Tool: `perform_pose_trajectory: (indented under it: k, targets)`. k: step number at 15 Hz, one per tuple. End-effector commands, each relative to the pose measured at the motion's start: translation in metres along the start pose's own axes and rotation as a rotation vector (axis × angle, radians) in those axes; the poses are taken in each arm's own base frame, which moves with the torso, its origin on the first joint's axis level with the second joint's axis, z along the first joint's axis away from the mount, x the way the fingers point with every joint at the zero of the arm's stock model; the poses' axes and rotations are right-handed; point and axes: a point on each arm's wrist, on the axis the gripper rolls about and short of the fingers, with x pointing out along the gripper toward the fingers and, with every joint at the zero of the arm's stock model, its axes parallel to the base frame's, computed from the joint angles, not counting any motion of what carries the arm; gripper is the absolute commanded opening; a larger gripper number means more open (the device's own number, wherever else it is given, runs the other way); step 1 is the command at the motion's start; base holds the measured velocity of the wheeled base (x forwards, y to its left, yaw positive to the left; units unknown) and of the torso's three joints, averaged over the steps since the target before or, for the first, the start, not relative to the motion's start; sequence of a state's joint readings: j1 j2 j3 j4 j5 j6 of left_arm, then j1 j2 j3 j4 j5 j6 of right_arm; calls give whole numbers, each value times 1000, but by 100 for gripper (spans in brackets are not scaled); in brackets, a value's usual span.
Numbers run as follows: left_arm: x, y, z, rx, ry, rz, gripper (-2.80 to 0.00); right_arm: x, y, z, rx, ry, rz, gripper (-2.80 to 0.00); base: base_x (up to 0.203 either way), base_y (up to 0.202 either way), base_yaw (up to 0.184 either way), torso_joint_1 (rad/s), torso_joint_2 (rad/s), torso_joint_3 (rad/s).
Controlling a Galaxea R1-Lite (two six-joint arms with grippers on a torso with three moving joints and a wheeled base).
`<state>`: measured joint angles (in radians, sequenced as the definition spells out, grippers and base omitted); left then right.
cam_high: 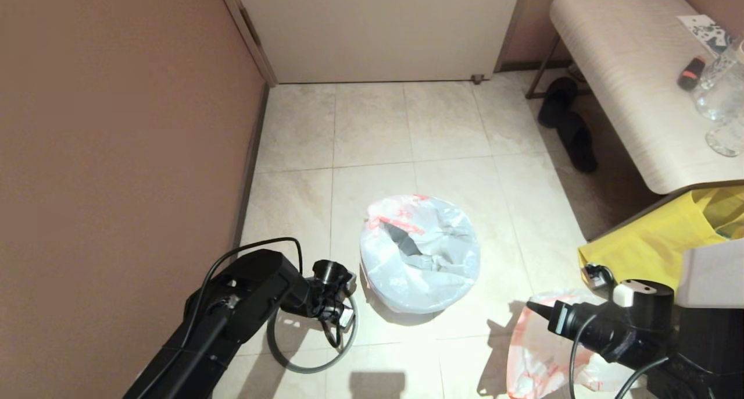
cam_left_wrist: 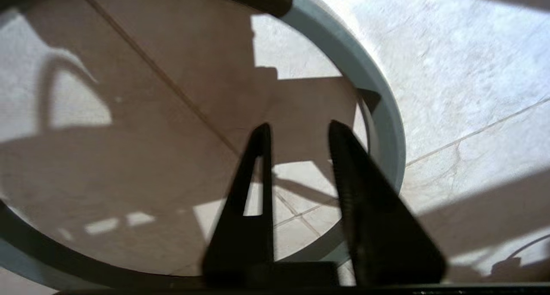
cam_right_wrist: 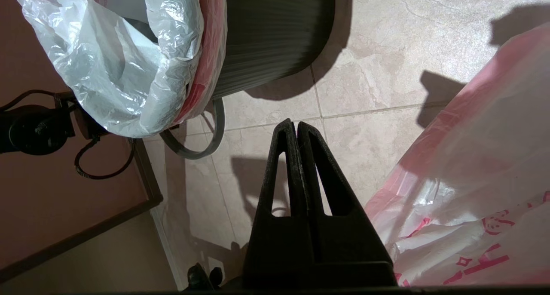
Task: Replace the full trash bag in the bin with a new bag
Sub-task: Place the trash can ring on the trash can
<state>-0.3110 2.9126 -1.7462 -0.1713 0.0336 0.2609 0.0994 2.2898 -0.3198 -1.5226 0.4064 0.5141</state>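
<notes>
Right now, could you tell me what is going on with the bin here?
The new bag already lines the bin. The left gripper hangs over the grey hoop rim lying on the floor beside it, fingers apart and holding nothing. The right gripper is shut and empty, next to the full trash bag.
</notes>
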Motion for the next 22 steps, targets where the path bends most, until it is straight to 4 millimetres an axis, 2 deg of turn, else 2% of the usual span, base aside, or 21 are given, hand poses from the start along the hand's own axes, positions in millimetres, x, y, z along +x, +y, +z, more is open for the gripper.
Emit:
perform_pose_trajectory:
  k: [1,3,6,12,15,16,22]
  targets:
    - [-1,-13,6,25,-16,-12,0,0,1,2,-11,-22,17,-280,0,0,0,0,0,0]
    - [0,-26,10,48,-26,-20,0,0,1,2,-11,-24,17,-280,0,0,0,0,0,0]
    - [11,-33,11,64,-29,-6,0,0,2,2,-12,-23,18,-280,0,0,0,0,0,0]
    - [35,-30,-1,60,20,63,0,1,2,2,-14,-24,21,-280,0,0,0,0,0,0]
    - [37,-29,-6,56,46,54,0,1,3,2,-15,-22,24,-280,0,0,0,0,0,0]
    - [36,-29,-7,56,59,53,-280,2,3,2,-16,-22,24,-280,0,0,0,0,0,0]
    - [37,-26,-10,54,85,45,-280,2,3,2,-17,-24,25,-280,0,0,0,0,0,0]
